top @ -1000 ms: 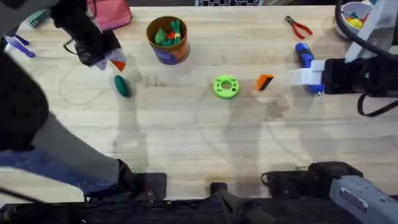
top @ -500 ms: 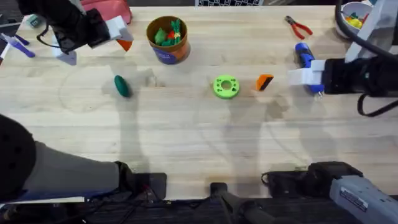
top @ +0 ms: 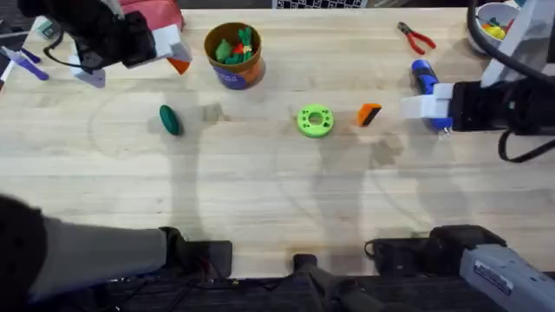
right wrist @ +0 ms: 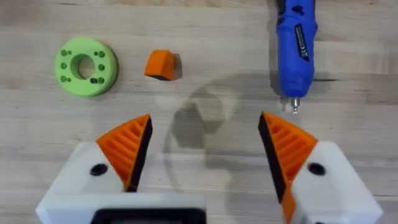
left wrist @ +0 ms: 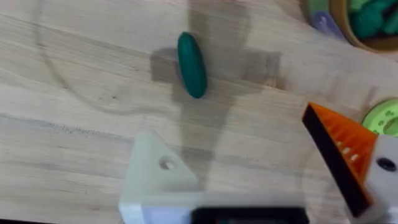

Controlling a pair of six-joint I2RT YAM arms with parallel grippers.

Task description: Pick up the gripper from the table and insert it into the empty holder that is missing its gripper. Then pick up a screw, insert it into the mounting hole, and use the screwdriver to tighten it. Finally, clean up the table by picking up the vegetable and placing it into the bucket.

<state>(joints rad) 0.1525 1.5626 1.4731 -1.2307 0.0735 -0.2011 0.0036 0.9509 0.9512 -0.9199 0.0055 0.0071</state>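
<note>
Left end effector (top: 165, 48) shifted right, released; vegetable (top: 170, 120) lies below, apart.

Light wooden table (top: 277, 199) spanned overhead view, planks running left to right, grain and faint seams visible. Soft grey shadows lay across middle of surface. Faint curved cable shadow showed on wood at left. Light was even and diffuse, no hard highlights. Dark strip ran along far edge of table. Black hardware and cables (top: 199, 260) lined near edge.
</note>
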